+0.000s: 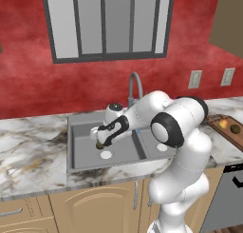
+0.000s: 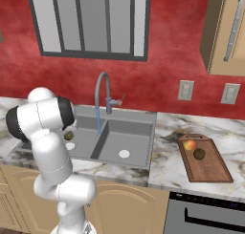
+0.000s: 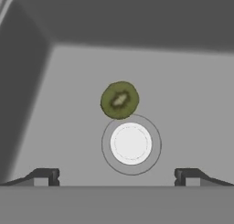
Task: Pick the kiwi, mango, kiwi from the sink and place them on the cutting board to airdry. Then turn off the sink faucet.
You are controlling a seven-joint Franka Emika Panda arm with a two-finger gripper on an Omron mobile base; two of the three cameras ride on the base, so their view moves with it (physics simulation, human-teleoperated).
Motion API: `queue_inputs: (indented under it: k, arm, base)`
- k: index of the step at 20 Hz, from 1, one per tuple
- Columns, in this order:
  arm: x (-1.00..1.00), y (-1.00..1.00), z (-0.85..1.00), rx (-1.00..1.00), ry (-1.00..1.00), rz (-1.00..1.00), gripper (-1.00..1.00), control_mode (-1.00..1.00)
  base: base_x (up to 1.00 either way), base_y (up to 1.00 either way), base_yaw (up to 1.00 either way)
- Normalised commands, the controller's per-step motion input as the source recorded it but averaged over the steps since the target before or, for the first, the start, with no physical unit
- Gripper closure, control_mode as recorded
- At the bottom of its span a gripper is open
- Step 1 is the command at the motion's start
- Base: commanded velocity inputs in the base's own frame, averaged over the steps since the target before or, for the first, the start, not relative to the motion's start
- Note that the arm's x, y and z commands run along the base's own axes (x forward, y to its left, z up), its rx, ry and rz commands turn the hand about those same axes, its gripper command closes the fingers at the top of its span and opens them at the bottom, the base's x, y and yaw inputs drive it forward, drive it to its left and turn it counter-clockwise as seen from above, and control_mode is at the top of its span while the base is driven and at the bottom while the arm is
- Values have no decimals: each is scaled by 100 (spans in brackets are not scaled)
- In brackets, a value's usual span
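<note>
One olive-green kiwi (image 3: 119,99) lying in the left basin of the sink (image 1: 85,165), just beside the white drain disc (image 3: 131,143) and seemingly touching its outer ring. Pincer (image 3: 116,176) hanging over that basin, released, jaws spread wide with fingertips (image 3: 45,176) standing to either side of the drain and gripping nothing. Arm (image 1: 142,114) reaching leftward and down over the sink from the base. Sink faucet (image 2: 103,94) rising behind the divider between the two basins, a thin blue stream of water (image 2: 98,119) running down from its spout. Right basin showing its own white drain (image 2: 124,154). Marbled table (image 2: 165,152) carrying on to the right of the sink. Cutting board (image 2: 210,168) lying flat on the table, well apart from the sink, near the right end. Mango (image 2: 189,144) sitting on the board's far left part, darker brown kiwi (image 2: 199,154) resting just beside it, nearer the board's middle. Two wall outlets (image 2: 185,90) showing on the red wall above the board.
</note>
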Motion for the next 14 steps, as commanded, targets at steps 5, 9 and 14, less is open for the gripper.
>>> queue_inputs:
  k: [5,9,14]
  arm:
    - [12,10,-15,0,0,-1,-100,-100]
    - [14,10,-15,0,0,-2,-100,-100]
    - [20,4,-15,0,1,-4,-100,-100]
  base:
    - [0,0,0]
    - [0,0,0]
    - [0,0,0]
